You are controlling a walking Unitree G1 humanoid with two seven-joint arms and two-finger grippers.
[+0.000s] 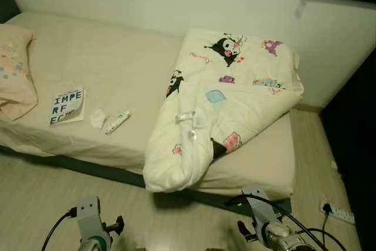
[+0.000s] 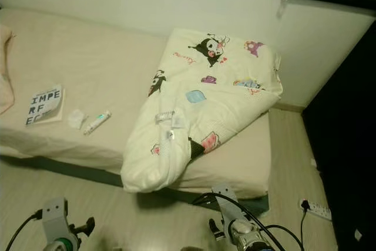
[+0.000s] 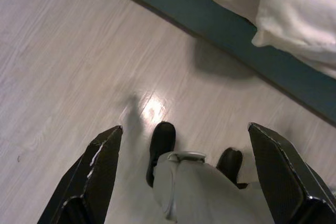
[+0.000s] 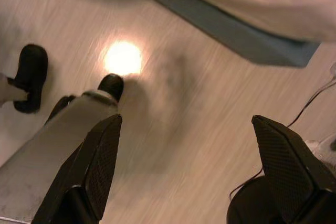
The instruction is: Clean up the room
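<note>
The robot faces the cream-sheeted bed (image 1: 117, 69), both hands hanging spread and empty over the pale wood floor: left hand (image 3: 184, 177), right hand (image 4: 194, 171). Nothing's picked up yet. Next, I'd guess, reach for the white tube (image 1: 117, 123), crumpled tissue (image 1: 97, 118) or paperback book (image 1: 66, 106) beside the bunched cartoon-print duvet (image 1: 223, 98).

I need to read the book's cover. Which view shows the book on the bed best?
The left eye view: the book lies whole beside the pillow, letters legible. The right eye view has it about the same size, near the edge. The wrist views face the floor.
</note>
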